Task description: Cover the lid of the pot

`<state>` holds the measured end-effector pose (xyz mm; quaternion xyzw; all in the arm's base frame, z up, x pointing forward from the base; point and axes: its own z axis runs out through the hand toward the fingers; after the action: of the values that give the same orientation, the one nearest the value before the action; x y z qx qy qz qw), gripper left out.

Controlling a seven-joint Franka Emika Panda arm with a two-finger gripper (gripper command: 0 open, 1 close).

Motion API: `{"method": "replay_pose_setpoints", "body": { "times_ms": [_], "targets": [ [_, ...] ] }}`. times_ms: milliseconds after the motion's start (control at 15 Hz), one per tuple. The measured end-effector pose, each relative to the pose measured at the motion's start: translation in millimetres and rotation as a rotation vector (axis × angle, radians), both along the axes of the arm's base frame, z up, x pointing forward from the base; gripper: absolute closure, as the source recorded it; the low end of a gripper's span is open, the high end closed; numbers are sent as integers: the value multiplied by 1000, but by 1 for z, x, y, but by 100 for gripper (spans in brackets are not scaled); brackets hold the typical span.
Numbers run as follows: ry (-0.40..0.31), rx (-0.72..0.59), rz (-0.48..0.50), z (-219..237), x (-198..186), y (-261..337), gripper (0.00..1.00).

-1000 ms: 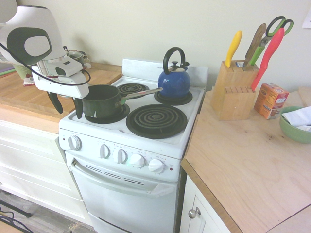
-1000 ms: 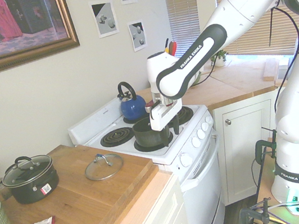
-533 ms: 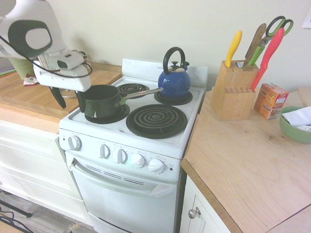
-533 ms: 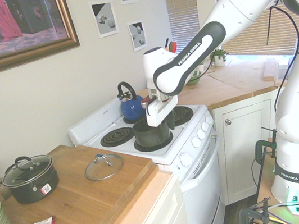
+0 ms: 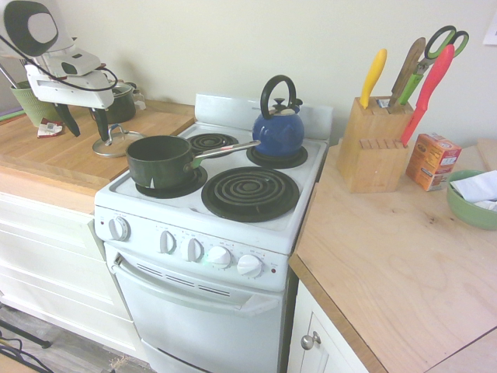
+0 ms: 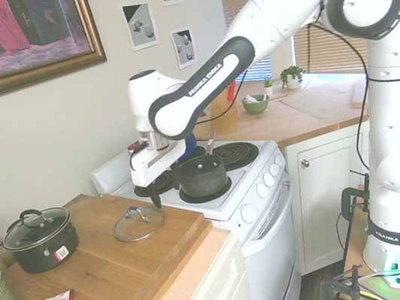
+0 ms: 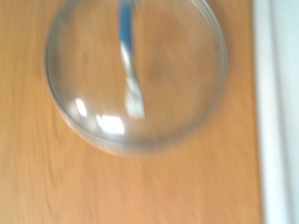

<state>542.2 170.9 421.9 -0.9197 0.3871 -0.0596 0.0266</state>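
We now have our open claw (image 5: 81, 128) off the pot (image 5: 159, 163) and near the lid (image 6: 139, 223) by the countertop's (image 6: 111, 286) stove-side edge, ready for grasping.

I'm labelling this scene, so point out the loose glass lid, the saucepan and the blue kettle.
Glass lid (image 6: 140, 230): second exterior view, on its clear glass.
Saucepan (image 5: 158, 171): first exterior view, on its dark green side.
Blue kettle (image 5: 278, 137): first exterior view, on its rounded body.

Two lidded-pot lids (image 6: 138, 223); two pots (image 6: 203, 176); one kettle (image 5: 278, 134); four burners (image 5: 250, 193).
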Motion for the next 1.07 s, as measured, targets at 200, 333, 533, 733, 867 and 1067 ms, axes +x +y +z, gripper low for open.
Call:
{"method": "replay_pose_setpoints", "body": {
  "times_ms": [200,333,533,733,867,1067],
  "targets": [
    [-2,26,-16,-9,34,25,0],
    [-12,32,-25,-10,50,33,0],
    [-14,25,-37,-22,69,42,0],
    [-24,10,-42,-33,82,58,0],
    [-29,4,-52,-37,91,59,0],
    [-35,6,-65,-37,101,64,0]
  ]
}}
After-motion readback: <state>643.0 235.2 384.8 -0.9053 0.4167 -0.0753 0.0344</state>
